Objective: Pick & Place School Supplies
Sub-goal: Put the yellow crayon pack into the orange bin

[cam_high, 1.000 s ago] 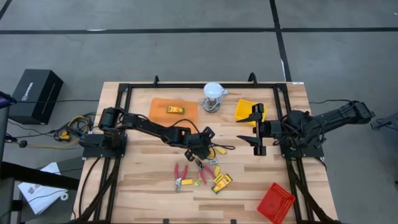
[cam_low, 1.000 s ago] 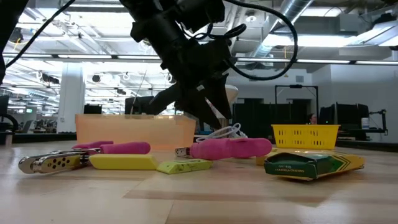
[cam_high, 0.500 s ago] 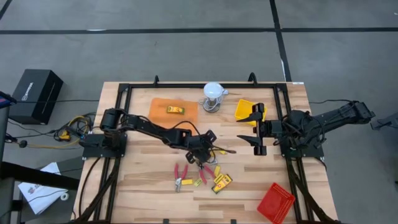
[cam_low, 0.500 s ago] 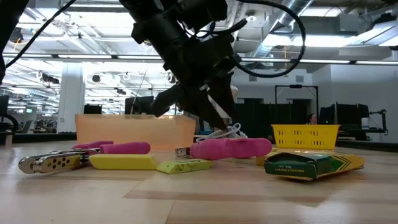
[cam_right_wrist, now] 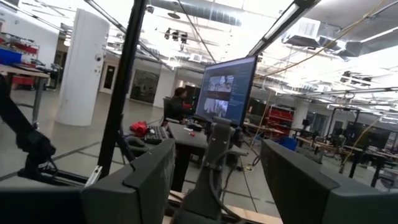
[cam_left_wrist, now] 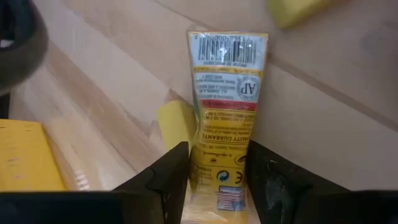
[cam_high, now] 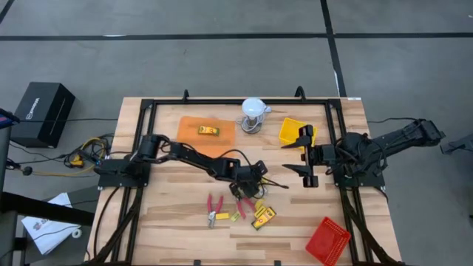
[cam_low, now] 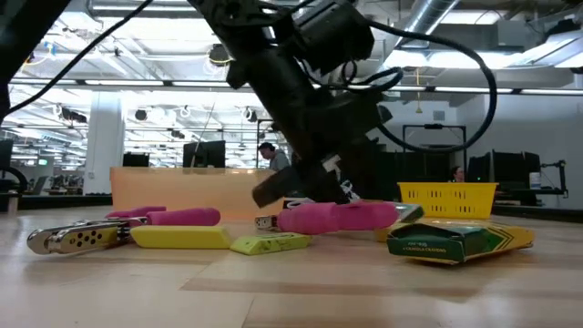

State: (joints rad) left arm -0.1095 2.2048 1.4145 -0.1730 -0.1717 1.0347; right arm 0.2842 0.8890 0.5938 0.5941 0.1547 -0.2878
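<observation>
- While your overhead camera gives you the whole wooden table, it can't tell you what the left gripper is doing; all you get from up there is the left arm stretched out to the middle of the table, with its head down over the cluster of supplies.
- Your right arm is parked on its own side with the right gripper spread wide and holding nothing. Its wrist camera only looks out into the room: a monitor and a person sitting at a desk behind it.
- The trays only read properly from above: the orange tray with one packet in it, the yellow tray just beside the right gripper, and the red tray near the front corner.
- The low camera gives you the pink-handled tools and a green-and-yellow box lying flat on the wood, plus the left arm coming down right behind them.
- The left wrist camera is the one you want: a yellow packet with a barcode label is tipped up with its barcode end off the table and its near end sits between the two fingers, which stand apart on either side. You can't tell if they're squeezing it yet.
</observation>
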